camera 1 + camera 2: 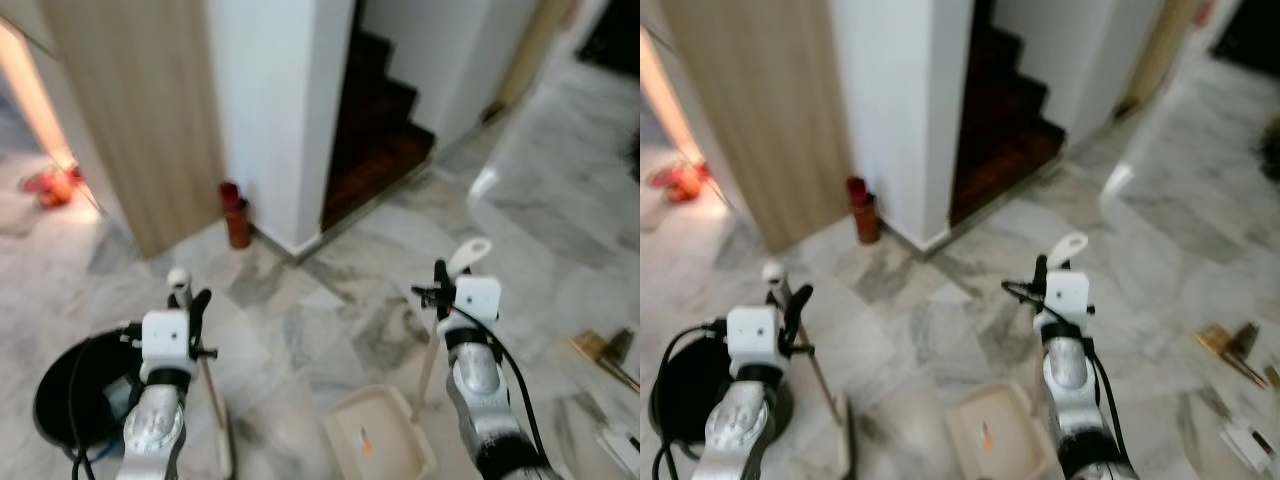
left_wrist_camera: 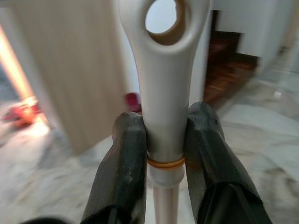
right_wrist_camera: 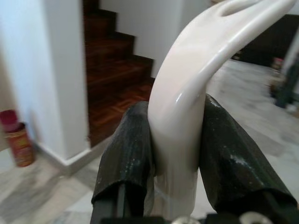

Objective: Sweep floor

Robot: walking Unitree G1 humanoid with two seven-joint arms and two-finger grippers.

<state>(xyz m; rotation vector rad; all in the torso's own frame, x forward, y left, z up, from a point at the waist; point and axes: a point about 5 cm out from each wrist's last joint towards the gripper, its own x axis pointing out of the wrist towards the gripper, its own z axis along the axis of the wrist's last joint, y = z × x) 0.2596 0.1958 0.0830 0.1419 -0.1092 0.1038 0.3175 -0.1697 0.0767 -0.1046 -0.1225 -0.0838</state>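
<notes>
Left gripper (image 2: 163,154) clamped on broom handle (image 2: 163,88), broom upright over marble floor (image 1: 330,300), right gripper (image 3: 175,149) clamped on dustpan handle (image 3: 187,93), cream dustpan (image 1: 375,435) resting on floor between arms, red canister (image 1: 235,215) by white pillar (image 1: 280,110)

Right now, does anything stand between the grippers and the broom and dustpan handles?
Nothing does. The left gripper is shut on the broom handle, and the right gripper is shut on the dustpan handle; the dustpan tray rests on the marble floor.
</notes>
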